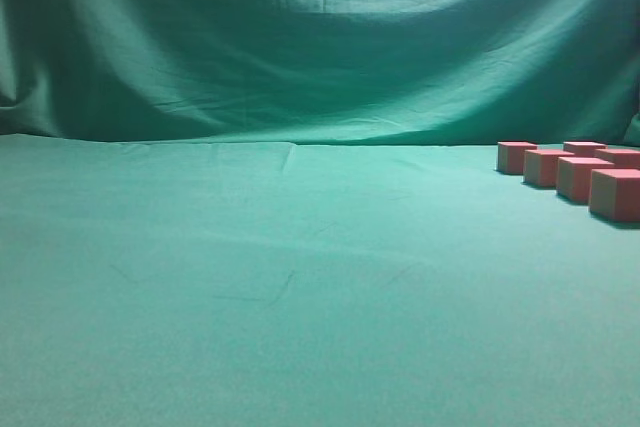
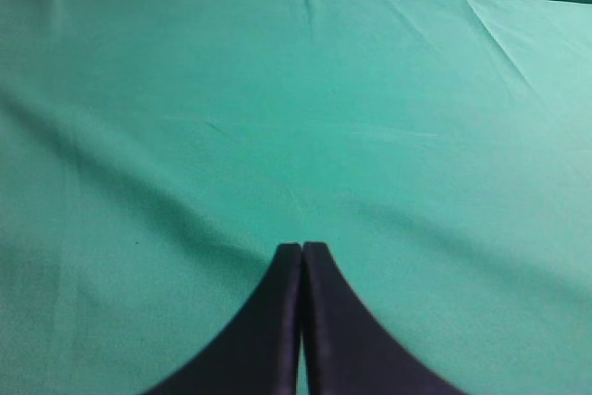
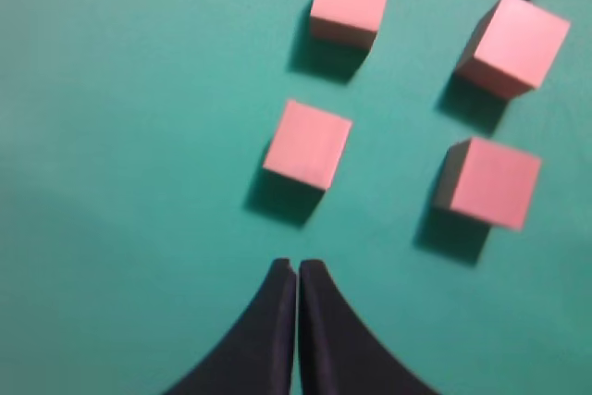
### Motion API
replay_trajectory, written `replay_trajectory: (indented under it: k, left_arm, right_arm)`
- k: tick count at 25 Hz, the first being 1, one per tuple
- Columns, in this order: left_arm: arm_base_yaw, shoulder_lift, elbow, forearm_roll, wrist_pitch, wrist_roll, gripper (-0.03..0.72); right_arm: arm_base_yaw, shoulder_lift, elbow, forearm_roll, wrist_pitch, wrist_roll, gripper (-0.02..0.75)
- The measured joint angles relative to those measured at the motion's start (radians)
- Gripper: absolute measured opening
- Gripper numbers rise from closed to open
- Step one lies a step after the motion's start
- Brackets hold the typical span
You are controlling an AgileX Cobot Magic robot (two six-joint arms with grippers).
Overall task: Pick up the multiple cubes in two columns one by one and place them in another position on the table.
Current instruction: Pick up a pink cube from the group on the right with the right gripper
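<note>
right hand (image 3: pixel 297 270) pressed together, empty, above table (image 3: pixel 111 182) near cubes (image 3: pixel 308 143); left hand (image 2: pixel 302 252) together.

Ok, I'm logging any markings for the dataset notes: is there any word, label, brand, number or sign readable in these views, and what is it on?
None: no text, number or sign shows in any view.
The cubes: plain pink faces, no print.
The table cloth and the backdrop: plain green, no label.
The left gripper and right gripper: plain dark fingers, no brand visible.
</note>
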Motion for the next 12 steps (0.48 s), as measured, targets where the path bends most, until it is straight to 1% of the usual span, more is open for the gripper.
replay_trajectory:
  k: [1, 2, 3, 6, 8, 10, 11, 12]
  left_arm:
    - [0.000, 0.000, 0.000, 0.000, 0.000, 0.000, 0.000]
    - [0.000, 0.000, 0.000, 0.000, 0.000, 0.000, 0.000]
    - [0.000, 0.000, 0.000, 0.000, 0.000, 0.000, 0.000]
    - [0.000, 0.000, 0.000, 0.000, 0.000, 0.000, 0.000]
    - [0.000, 0.000, 0.000, 0.000, 0.000, 0.000, 0.000]
    - [0.000, 0.000, 0.000, 0.000, 0.000, 0.000, 0.000]
    - [0.000, 0.000, 0.000, 0.000, 0.000, 0.000, 0.000]
    - [0.000, 0.000, 0.000, 0.000, 0.000, 0.000, 0.000]
  right_arm:
    - [0.005, 0.024, 0.000, -0.008, -0.029, 0.000, 0.000]
    - [0.007, 0.044, 0.000, -0.012, -0.058, 0.000, 0.033]
    - [0.008, 0.068, 0.000, -0.014, -0.079, 0.000, 0.048]
    - [0.008, 0.126, -0.004, -0.017, -0.130, 0.003, 0.206]
    - [0.008, 0.161, -0.006, -0.017, -0.150, 0.023, 0.336]
    - [0.008, 0.189, -0.006, -0.013, -0.166, 0.041, 0.442]
    - [0.008, 0.203, -0.006, -0.013, -0.173, 0.055, 0.483]
    - [0.008, 0.217, -0.006, -0.013, -0.179, 0.068, 0.503]
